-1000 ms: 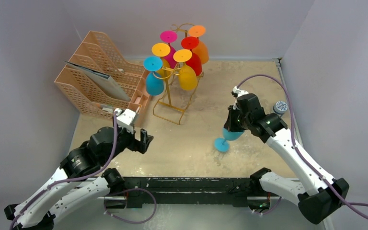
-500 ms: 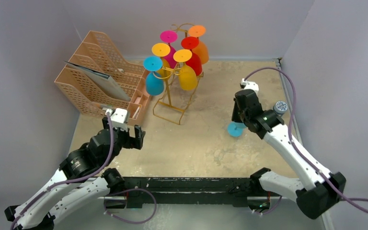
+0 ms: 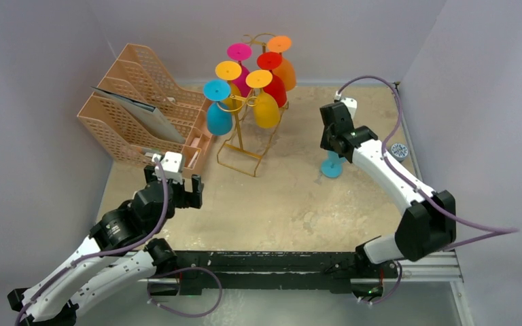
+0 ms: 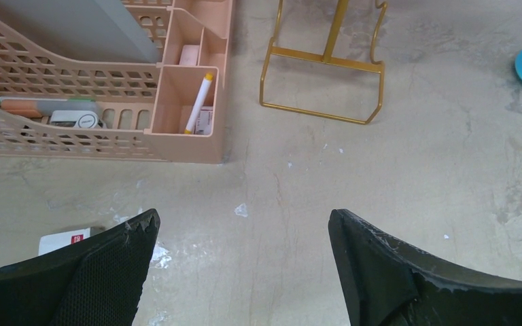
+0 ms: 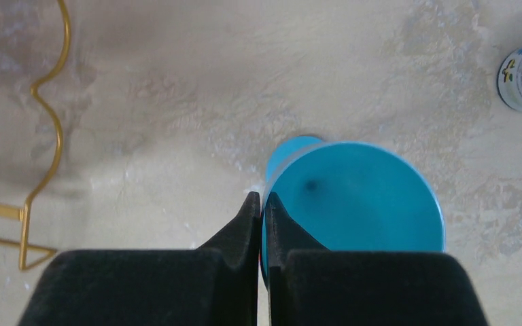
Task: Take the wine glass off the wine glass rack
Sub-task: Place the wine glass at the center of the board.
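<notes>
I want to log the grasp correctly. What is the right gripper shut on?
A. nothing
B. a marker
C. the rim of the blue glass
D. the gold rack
C: the right wrist view shows the right gripper shut on the rim of the blue glass, which stands upright and apart from the rack.

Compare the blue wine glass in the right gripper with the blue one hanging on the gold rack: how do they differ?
The hanging blue glass is upside down, foot uppermost; the held blue glass is upright, bowl open upward. The hanging one is carried by the rack among other coloured glasses; the held one is apart, rim pinched by the right gripper. Both are blue.
</notes>
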Available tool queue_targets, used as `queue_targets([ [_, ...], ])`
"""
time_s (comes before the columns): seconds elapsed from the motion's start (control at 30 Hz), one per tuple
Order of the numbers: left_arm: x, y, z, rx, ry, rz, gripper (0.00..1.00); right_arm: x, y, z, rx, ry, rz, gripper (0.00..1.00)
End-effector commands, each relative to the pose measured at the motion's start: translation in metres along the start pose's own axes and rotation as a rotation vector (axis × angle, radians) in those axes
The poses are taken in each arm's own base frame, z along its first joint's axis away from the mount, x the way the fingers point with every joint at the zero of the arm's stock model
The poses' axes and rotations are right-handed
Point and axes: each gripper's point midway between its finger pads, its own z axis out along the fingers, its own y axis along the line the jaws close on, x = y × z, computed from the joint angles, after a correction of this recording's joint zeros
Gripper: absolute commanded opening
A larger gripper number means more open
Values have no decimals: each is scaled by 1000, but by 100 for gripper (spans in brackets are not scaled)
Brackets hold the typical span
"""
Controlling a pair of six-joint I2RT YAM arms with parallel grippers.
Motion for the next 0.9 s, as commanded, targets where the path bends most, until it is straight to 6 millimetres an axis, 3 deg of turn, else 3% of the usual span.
queue_targets([
  [0.0, -5, 4, 4, -51, -15, -29, 93, -34, 6, 16, 7, -23, 133, 0],
  [0.27, -7, 15, 1, -98, -36, -48, 94, -67, 27, 38, -28, -32, 97, 0],
  [0.43, -8, 39, -8, -221, -61, -123, 100, -86, 48, 55, -61, -30, 100, 0],
  [0.63, -10, 33, -4, -185, -79, -89, 100, -81, 57, 81, -26, 37, 77, 0],
  [0.8, -21, 28, 5, -210, -86, -69, 100, -87, 54, 84, 2, 32, 36, 0],
  [0.87, -30, 26, 9, -228, -95, -47, 100, -90, 60, 84, -34, 31, 26, 5],
])
